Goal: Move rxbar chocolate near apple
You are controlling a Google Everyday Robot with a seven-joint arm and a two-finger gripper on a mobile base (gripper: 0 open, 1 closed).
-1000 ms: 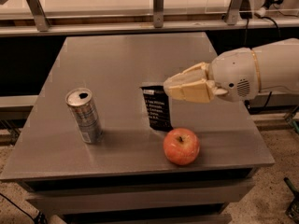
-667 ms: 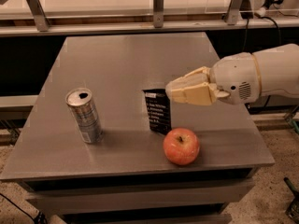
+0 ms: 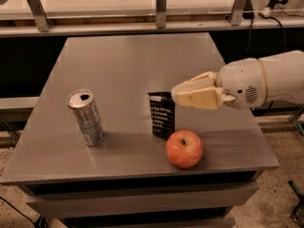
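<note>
Grey counter (image 3: pixel 123 56) fills mid-frame. At centre is the rxbar chocolate (image 3: pixel 163 114), just up and left of the apple (image 3: pixel 184 148). The end effector (image 3: pixel 177 95) sits by the bar's upper right corner; apart or together cannot be told. A silver can (image 3: pixel 86 117) stands at left.

Smooth cream plastic tool (image 3: pixel 176 95) above matt table (image 3: pixel 123 65); glossy apple (image 3: pixel 184 148), shiny metal can (image 3: pixel 86 118).

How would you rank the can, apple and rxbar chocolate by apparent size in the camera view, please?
Largest: can.
Then apple and rxbar chocolate, too alike to rank; the apple sits nearer.
The gripper is at the bar's top.
</note>
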